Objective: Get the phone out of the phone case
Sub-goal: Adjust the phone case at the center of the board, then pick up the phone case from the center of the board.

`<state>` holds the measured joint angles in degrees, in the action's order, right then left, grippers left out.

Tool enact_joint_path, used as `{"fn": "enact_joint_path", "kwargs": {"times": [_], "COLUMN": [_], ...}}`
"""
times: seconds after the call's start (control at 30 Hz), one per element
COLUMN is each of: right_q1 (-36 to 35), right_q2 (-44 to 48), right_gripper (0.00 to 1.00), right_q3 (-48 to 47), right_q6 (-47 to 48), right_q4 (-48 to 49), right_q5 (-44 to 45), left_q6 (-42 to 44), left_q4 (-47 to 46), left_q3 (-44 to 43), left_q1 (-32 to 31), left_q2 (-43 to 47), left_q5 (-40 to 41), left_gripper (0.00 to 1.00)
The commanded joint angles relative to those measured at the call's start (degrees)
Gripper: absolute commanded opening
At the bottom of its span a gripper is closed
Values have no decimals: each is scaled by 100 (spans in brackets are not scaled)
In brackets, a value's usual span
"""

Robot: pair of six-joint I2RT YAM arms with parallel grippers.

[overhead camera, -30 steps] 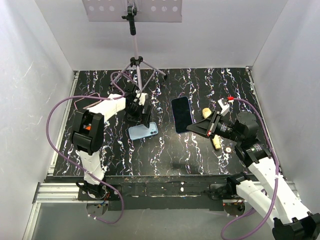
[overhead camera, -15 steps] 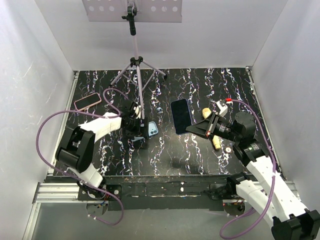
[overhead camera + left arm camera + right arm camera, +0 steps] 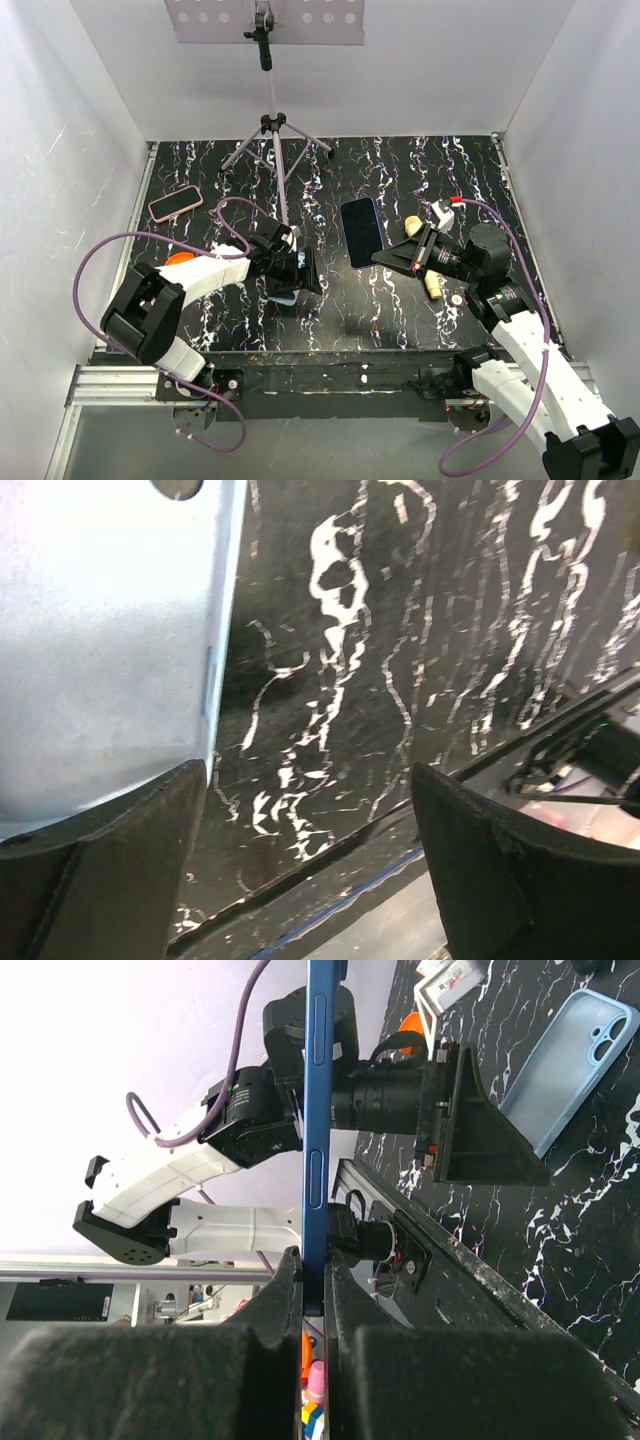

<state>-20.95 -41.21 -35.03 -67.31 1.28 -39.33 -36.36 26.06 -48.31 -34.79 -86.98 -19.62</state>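
Phone (image 3: 318,1140) free: my right end effector (image 3: 313,1260) pinches it edge-on, right of centre in the overhead view. The case (image 3: 565,1060) lies well apart and empty on the tabletop (image 3: 400,170), lower left of centre, by my spread left end effector (image 3: 308,780). Extraction looks done; next, likely a gentle set-down.

In the top view, even diffuse light is coming from overhead: the white walls (image 3: 90,120) are reading bright, and the marbled table (image 3: 400,170) is showing its white veins crisply, with only soft shadows lying on it. In the left wrist view the phone case (image 3: 100,630) is washing out to a pale, featureless patch, and the fingers (image 3: 100,880) of the left gripper (image 3: 308,780) are appearing dark and out of focus. In the right wrist view the phone (image 3: 318,1110) edge is rendering sharp — the right gripper (image 3: 312,1280) fingers (image 3: 150,1380) are blurring in the near foreground.
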Motion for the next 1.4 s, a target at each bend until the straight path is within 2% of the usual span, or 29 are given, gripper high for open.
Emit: {"fn": "enact_joint_path", "kwargs": {"times": [0.0, 0.1, 0.23, 0.3, 0.57, 0.63, 0.73, 0.77, 0.87, 0.97, 1.1, 1.27, 1.37], "right_q1": [47, 47, 56, 56, 74, 82, 82, 82, 117, 144, 205, 320, 381], "right_q2": [183, 262, 342, 368, 210, 210, 245, 263, 237, 166, 96, -1, -115], "right_gripper": [1, 1, 1, 1, 1, 1, 1, 1, 1, 1, 1, 1, 1], "right_q3": [-162, -198, -233, -242, -382, -391, -435, -435, -444, -452, -488, -479, -453], "right_q6": [-2, 42, 51, 51, 130, 130, 139, 148, 236, 227, 306, 306, 315], "right_q4": [400, 233, 92, 74, -40, -57, -128, -128, -356, -304, -321, -286, -216], "right_q5": [-145, -127, -127, -127, -215, -233, -233, -215, -198, -277, -338, -417, -487], "left_q6": [-460, -39, 524, 665, 920, 885, 736, 692, 630, 490, -133, -1249, -1286], "left_q4": [-437, 336, 1093, 1208, 1006, 849, 760, 716, 672, 707, 996, 2419, 2509], "left_q3": [-125, -371, -539, -591, -723, -601, -443, -381, -249, -56, 427, 472, 376], "left_q1": [-81, -81, -63, -46, -46, -46, -55, -63, -212, -406, -459, -398, 14], "left_q2": [584, 901, 780, 587, -266, -389, -548, -539, -356, 170, 1268, 2395, 2624], "left_q5": [-1, 1079, 2276, 2506, 3165, 3061, 2894, 2867, 2875, 2745, 2559, 3639, 3860], "left_gripper": [84, 85, 74, 69, 58, 52, 40, 33, 0, 0, 0, 0, 0]}}
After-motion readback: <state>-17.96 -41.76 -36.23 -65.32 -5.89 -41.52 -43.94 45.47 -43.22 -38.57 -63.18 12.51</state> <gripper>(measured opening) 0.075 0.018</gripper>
